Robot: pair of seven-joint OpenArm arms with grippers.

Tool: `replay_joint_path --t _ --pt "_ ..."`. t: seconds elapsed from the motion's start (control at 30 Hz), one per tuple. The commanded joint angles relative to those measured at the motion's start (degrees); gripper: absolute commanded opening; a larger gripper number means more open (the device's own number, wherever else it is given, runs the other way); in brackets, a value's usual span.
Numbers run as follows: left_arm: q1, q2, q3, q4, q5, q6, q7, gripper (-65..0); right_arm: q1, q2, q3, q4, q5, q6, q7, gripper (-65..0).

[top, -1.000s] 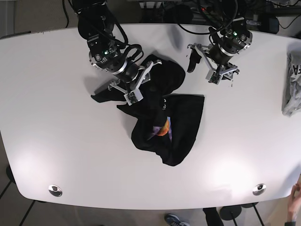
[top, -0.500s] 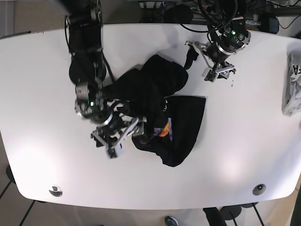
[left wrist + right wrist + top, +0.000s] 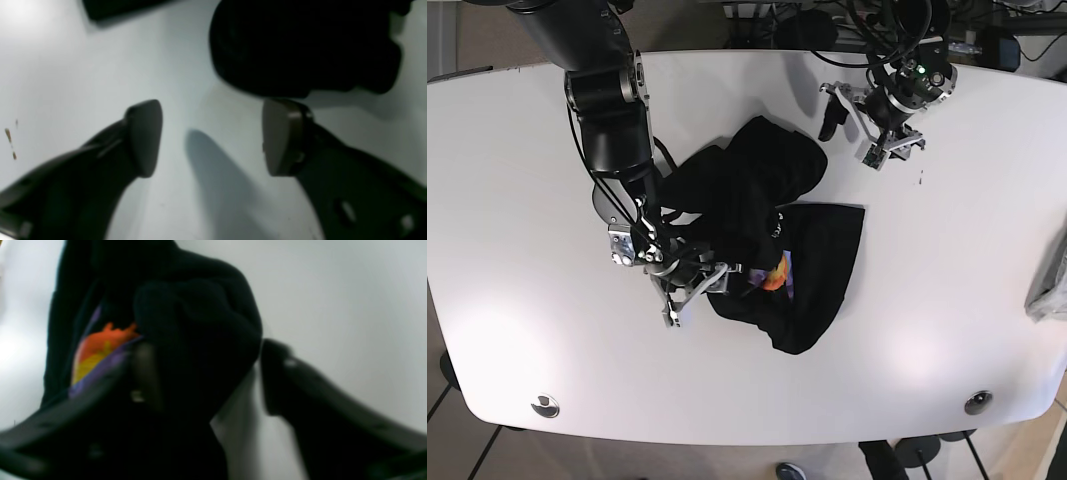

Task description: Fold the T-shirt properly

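The limp black shirt [image 3: 767, 240] bunches easily, so the spread right claw [image 3: 206, 380] should pinch a hem edge; the left claw [image 3: 210, 136] hangs spread.

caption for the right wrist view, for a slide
Right gripper open around a bunched black T-shirt on the white table.

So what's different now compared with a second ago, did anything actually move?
The right gripper swung from the shirt's upper left edge down to its lower left, opening as it went; its fingers now sit around a bunched fold. The left gripper drew back slightly toward the table's far edge, open over bare surface. The shirt's lower right part with the orange print stayed put.
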Motion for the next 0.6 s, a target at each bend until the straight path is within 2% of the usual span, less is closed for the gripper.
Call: replay_joint_path --t 0.03,0.1,0.17,0.2,0.43,0.5,0.6 --pt "-0.27 -0.14 0.06 0.83 -1.08 -0.08 -1.33 -30.3 1.97 0.1 0.09 0.59 0.72 0.37 1.93 -47.2" --pt "-0.36 -0.14 0.24 0.04 -1.08 -0.08 -1.33 -31.9 2.14 0.1 0.09 0.77 0.72 0.37 1.93 -64.5" --pt "-0.36 0.04 0.24 -0.14 -1.08 -0.08 -1.33 -31.9 2.14 0.1 0.0 3.58 0.72 0.37 1.67 -61.4" --pt "-0.36 0.12 0.24 -0.05 -1.08 -0.08 -1.33 -31.9 1.88 0.19 0.0 6.92 0.72 0.37 1.58 -63.1" --pt "-0.44 1.88 0.5 0.3 -1.26 -0.08 -1.5 -31.8 4.43 0.19 0.0 30.48 0.72 0.11 -9.67 -63.1" --pt "-0.36 1.88 2.61 0.3 -1.78 -0.08 -4.4 -31.7 6.8 0.28 0.0 36.99 0.72 0.37 -12.75 -63.1" --pt "0.7 1.79 4.28 0.39 -4.69 -0.08 -7.22 -22.2 11.37 2.21 -1.85 44.81 0.72 0.46 -16.53 -63.1"
